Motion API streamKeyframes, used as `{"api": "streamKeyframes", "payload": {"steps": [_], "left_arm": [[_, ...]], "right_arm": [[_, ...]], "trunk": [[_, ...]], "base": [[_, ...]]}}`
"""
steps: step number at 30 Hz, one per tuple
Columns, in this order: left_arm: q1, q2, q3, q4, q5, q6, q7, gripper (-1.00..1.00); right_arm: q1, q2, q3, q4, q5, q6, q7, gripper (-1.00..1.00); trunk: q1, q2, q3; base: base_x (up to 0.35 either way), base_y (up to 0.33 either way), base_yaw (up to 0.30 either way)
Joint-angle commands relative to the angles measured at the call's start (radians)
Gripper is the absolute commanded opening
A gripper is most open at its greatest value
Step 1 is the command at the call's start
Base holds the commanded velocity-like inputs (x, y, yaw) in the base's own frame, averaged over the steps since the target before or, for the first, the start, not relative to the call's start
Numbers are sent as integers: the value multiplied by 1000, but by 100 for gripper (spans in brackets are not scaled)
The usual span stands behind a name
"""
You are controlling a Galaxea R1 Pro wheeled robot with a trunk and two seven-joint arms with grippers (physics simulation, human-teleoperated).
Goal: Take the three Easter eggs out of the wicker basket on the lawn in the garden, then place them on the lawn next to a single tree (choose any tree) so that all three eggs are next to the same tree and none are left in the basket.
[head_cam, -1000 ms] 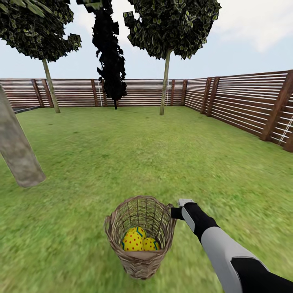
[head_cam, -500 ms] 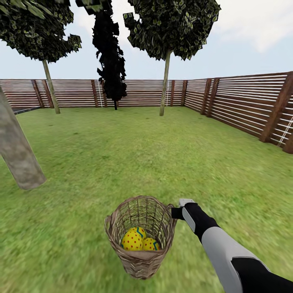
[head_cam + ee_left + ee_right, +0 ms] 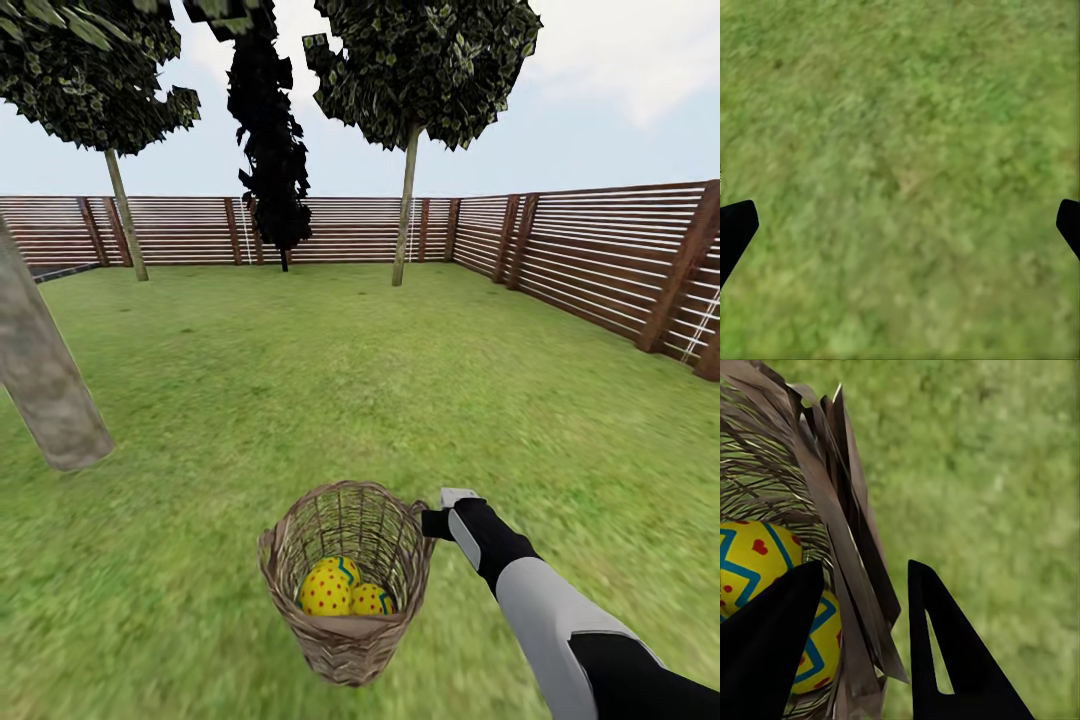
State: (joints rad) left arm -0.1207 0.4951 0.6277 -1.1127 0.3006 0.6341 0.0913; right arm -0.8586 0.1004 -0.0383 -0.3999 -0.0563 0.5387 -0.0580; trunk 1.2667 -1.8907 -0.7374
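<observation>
On the garden lawn [image 3: 400,380], my right tool [image 3: 862,607] grips the wicker basket [image 3: 345,590] by its rim at about 3 o'clock, one finger [image 3: 765,652] inside the weave and the other outside, the wall pinched between them. I judge the grip is there to carry the whole basket rather than pick out the Easter eggs [image 3: 342,590] one by one: they lie together at the bottom, two plainly visible from the head camera, a third partly hidden behind them. The thick grey-brown tree [image 3: 45,380] leans in at my 10 o'clock, the nearest trunk and the likely drop-off spot; two thin-trunked trees [image 3: 405,200] and a black cone-shaped tree [image 3: 268,150] stand far off at 12 o'clock against the slatted fence [image 3: 600,260].

My left tool [image 3: 900,225] hangs released over bare grass, its black fingertips [image 3: 735,232] spread wide apart, holding nothing.

Compared with a second ago, the basket and my right arm sit in the same place in the head view, while the thick trunk and the fence have slid slightly downward. That suggests the camera shifting a touch, with the basket travelling in my grip.
</observation>
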Motion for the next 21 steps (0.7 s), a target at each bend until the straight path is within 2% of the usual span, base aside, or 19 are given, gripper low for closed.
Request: {"api": "streamKeyframes", "payload": {"steps": [1, 13, 21], "left_arm": [[0, 0, 0, -4, 11, 7, 8, 100], [0, 1, 0, -13, 9, 12, 8, 100], [0, 2, 0, -13, 8, 7, 8, 100]], "right_arm": [[0, 1, -6, -2, -14, 4, -5, -100], [0, 6, -1, -5, -14, 3, -5, -100], [0, 8, 1, -5, -15, 3, -5, -100]], "trunk": [[-4, 7, 2], [-50, 91, 40], [-81, 147, 65]], "base": [[0, 0, 0], [0, 0, 4], [0, 0, 238]]}}
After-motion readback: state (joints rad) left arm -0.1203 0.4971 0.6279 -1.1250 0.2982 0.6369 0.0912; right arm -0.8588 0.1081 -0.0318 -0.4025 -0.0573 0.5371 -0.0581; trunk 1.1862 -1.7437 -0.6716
